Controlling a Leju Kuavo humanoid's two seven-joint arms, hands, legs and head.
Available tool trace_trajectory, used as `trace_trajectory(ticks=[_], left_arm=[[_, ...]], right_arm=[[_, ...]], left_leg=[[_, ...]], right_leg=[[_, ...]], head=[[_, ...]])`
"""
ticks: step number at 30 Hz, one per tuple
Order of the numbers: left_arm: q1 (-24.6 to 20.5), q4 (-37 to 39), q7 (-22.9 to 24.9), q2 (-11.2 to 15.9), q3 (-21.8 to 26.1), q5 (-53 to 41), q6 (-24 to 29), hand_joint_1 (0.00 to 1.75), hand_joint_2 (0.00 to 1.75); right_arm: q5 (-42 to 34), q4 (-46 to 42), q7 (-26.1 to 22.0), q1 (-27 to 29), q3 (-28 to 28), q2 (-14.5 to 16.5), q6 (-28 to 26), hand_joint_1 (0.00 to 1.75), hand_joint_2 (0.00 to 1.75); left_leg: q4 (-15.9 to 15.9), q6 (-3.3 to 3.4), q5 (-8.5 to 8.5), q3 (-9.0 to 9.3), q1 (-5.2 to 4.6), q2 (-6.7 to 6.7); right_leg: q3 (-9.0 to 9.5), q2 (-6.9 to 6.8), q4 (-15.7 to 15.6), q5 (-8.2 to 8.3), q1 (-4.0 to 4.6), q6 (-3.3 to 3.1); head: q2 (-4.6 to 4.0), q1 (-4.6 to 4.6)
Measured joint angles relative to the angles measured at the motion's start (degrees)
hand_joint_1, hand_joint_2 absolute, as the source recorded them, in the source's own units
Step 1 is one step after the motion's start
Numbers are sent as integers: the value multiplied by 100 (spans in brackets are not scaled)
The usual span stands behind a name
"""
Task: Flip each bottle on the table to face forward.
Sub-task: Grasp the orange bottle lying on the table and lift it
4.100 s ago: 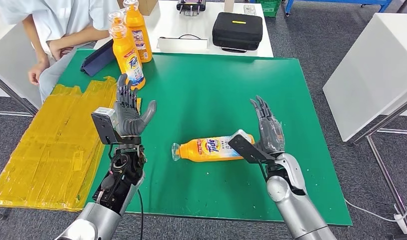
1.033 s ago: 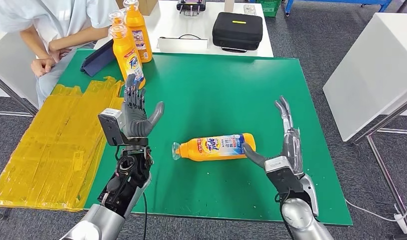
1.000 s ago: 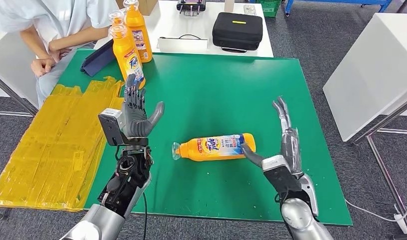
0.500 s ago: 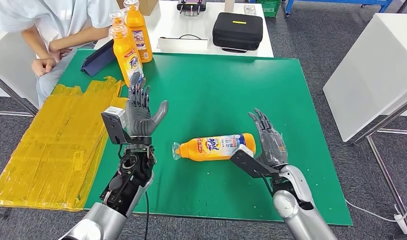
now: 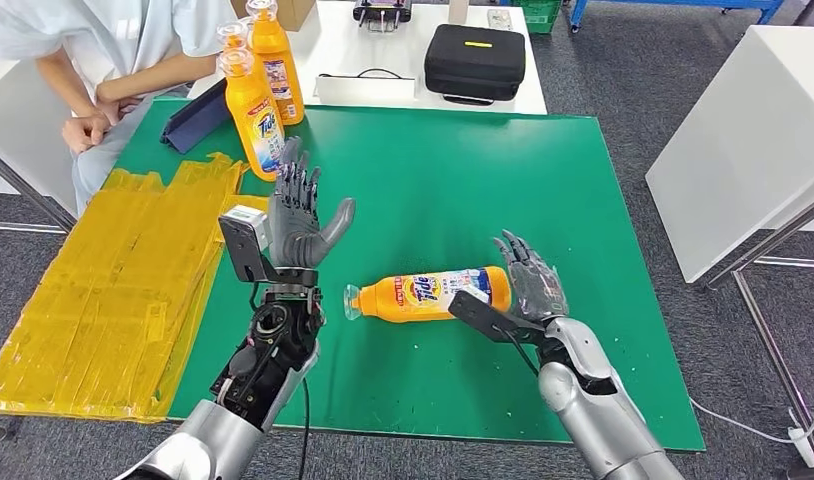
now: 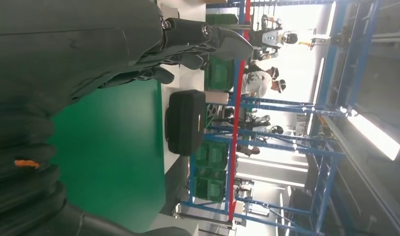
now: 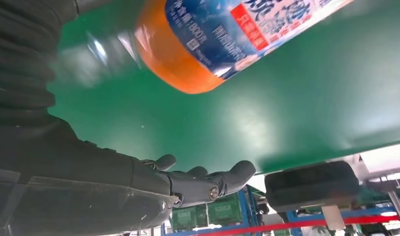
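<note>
Bottle [image 5: 428, 294] lying flat (label up) — right robot hand [image 5: 528, 290] beside base.

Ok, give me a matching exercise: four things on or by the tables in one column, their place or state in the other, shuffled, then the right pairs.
Things:
1. lying bottle
2. black case
3. yellow sheet
4. left hand

Places or states:
A. on the white table beyond the green mat
B. raised, fingers apart, holding nothing
C. on its side on the green mat, cap toward the robot's left
D. spread along the mat's left edge

Pairs: 1-C, 2-A, 3-D, 4-B
</note>
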Motion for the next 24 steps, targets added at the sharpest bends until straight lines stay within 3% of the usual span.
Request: trace_trajectory(ticks=[12, 24], left_arm=[[-19, 0, 61, -62, -21, -16, -64, 0, 175], [-226, 268, 54, -141, -21, -22, -194, 0, 175]], right_arm=[[255, 503, 65, -314, 42, 164, 163, 0, 175], [190, 1735, -439, -1119, 37, 541, 588, 0, 175]], left_leg=[[0, 0, 1, 1, 0, 0], [0, 0, 2, 1, 0, 0]], right_leg=[[-1, 0, 1, 0, 0, 0], [-1, 0, 1, 1, 0, 1]], head=[[0, 0], [1, 0]])
